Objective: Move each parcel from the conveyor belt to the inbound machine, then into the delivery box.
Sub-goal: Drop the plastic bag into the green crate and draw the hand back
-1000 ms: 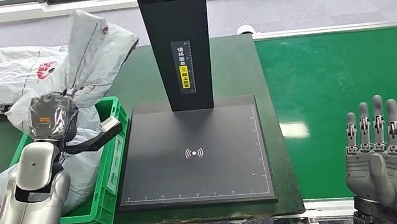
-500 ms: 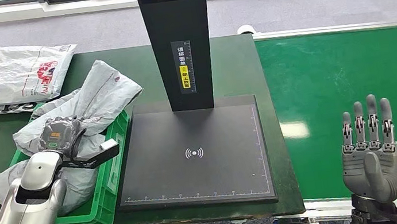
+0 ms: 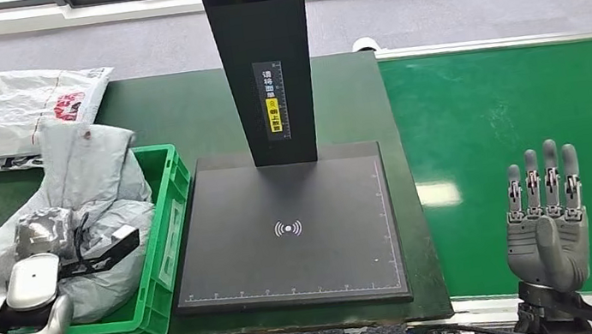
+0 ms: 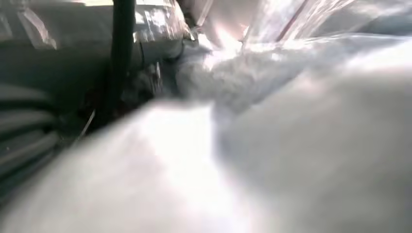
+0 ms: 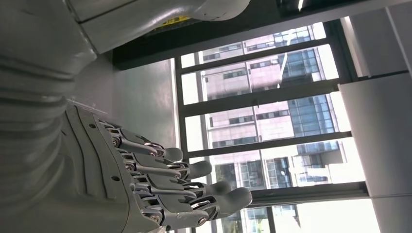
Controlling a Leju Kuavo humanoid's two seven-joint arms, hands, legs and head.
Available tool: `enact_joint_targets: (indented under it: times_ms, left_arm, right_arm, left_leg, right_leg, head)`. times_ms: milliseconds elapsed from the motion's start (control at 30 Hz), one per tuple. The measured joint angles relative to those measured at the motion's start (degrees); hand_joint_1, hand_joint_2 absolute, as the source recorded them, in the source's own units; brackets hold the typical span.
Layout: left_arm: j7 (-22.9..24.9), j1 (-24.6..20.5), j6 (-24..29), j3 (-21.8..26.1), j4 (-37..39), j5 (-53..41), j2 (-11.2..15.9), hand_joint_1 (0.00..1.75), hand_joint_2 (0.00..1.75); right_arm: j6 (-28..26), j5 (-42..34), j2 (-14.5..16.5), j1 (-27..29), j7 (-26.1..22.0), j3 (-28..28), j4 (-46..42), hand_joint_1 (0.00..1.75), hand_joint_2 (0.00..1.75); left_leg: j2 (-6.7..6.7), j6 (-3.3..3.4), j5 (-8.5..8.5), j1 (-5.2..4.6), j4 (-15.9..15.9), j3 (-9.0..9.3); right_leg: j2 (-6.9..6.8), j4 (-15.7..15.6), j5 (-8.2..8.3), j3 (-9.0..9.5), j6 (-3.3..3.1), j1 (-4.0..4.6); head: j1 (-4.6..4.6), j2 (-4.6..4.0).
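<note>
1. The grey parcel (image 3: 96, 215) is seen slumped in the green delivery box (image 3: 165, 236) on the counter (image 3: 182, 117), long axis running away from the robot.
2. The left hand (image 3: 46, 234) is buried in it; whether its fingers grip cannot be told.
3. The right hand (image 3: 546, 225) is held upright by the conveyor belt (image 3: 520, 120), fingers straight and empty.
</note>
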Motion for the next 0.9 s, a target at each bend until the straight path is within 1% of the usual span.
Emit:
enact_joint_targets:
  times_ms: [100, 267, 333, 433, 467, 567, 600, 633, 767, 900]
  left_arm:
    - [0.48, 1.67, -0.93, 1.29, -1.58, 0.00, 0.82, 1.75, 1.75]
    - [0.73, 2.73, -1.40, 2.12, -2.76, 0.00, 1.47, 1.75, 1.75]
    - [1.56, 3.06, -1.62, 2.29, -3.03, 0.00, 1.68, 1.75, 1.75]
    - [4.12, 4.21, -2.48, 2.76, -4.05, 0.00, 1.98, 1.75, 1.75]
    - [5.02, 4.80, -2.86, 2.96, -4.65, 0.00, 2.03, 1.46, 1.75]
    - [6.39, 6.26, -3.35, 3.56, -6.38, -0.01, 2.05, 0.15, 1.75]
    - [6.33, 6.48, -3.24, 3.70, -6.74, -0.01, 2.05, 0.00, 1.75]
    - [6.01, 6.56, -2.99, 3.77, -6.95, -0.01, 2.05, 0.00, 1.75]
    - [3.09, 5.37, -0.11, 3.58, -6.76, -0.01, 1.94, 0.00, 0.00]
    - [0.40, 2.02, 5.06, 2.49, -5.59, -0.01, 1.51, 0.00, 0.00]
  right_arm:
    - [-0.36, -0.01, 0.00, -0.44, 0.05, 0.04, 0.43, 0.00, 1.75]
    - [-0.41, -0.06, 0.00, -0.70, 0.06, 0.09, 0.96, 0.00, 1.75]
    - [-0.44, -0.08, 0.00, -0.79, 0.06, 0.14, 1.07, 0.00, 1.75]
    - [-0.72, -0.14, -0.01, -0.83, 0.14, 0.32, 1.33, 0.00, 1.75]
    - [-0.91, -0.17, -0.01, -0.82, 0.16, 0.37, 1.39, 0.00, 1.75]
    - [-1.63, -0.28, -0.02, -0.76, 0.05, 0.44, 1.45, 0.00, 1.75]
    - [-1.92, -0.33, -0.02, -0.70, -0.07, 0.45, 1.45, 0.00, 1.75]
    - [-2.22, -0.43, -0.02, -0.61, -0.22, 0.46, 1.45, 0.00, 1.75]
    - [-3.27, -0.93, -0.04, -0.04, -0.73, 0.56, 1.44, 0.00, 1.75]
    - [-3.76, -1.14, -0.04, 0.66, -1.23, 0.66, 1.41, 0.00, 1.75]
  left_leg:
    - [-0.05, -0.02, 0.02, 0.03, 0.00, -0.02]
    - [-0.05, -0.02, 0.01, 0.03, 0.00, -0.02]
    - [-0.05, -0.03, 0.00, 0.03, 0.00, -0.03]
    - [-0.02, -0.07, -0.02, 0.04, 0.00, -0.03]
    - [-0.01, -0.08, -0.03, 0.04, 0.00, -0.02]
    - [-0.02, -0.08, -0.03, 0.05, 0.00, -0.01]
    - [-0.03, -0.08, -0.03, 0.05, 0.00, -0.01]
    - [-0.04, -0.08, -0.03, 0.05, 0.00, -0.01]
    - [-0.05, -0.08, -0.02, 0.05, 0.01, -0.01]
    - [-0.15, -0.08, 0.01, 0.04, 0.02, -0.02]
  right_leg:
    - [-0.05, 0.00, -0.01, 0.02, -0.01, 0.08]
    - [-0.07, 0.00, -0.01, 0.01, -0.02, 0.09]
    - [-0.06, 0.00, -0.01, 0.01, -0.02, 0.09]
    - [-0.02, 0.00, -0.01, 0.01, -0.02, 0.09]
    - [0.00, 0.00, -0.01, 0.00, -0.02, 0.09]
    - [-0.02, 0.00, -0.02, -0.02, -0.03, 0.09]
    - [-0.03, 0.00, -0.02, -0.03, -0.04, 0.09]
    - [-0.04, 0.00, -0.03, -0.03, -0.04, 0.09]
    - [-0.07, 0.00, -0.03, -0.06, -0.05, 0.10]
    - [-0.15, 0.00, -0.01, -0.02, -0.05, 0.11]
  head:
    - [0.00, 0.00]
    - [-0.01, 0.00]
    - [-0.01, 0.00]
    - [-0.01, 0.00]
    - [-0.01, 0.00]
    - [-0.01, 0.00]
    - [-0.01, 0.00]
    - [-0.01, 0.00]
    - [-0.01, 0.00]
    - [-0.01, 0.00]
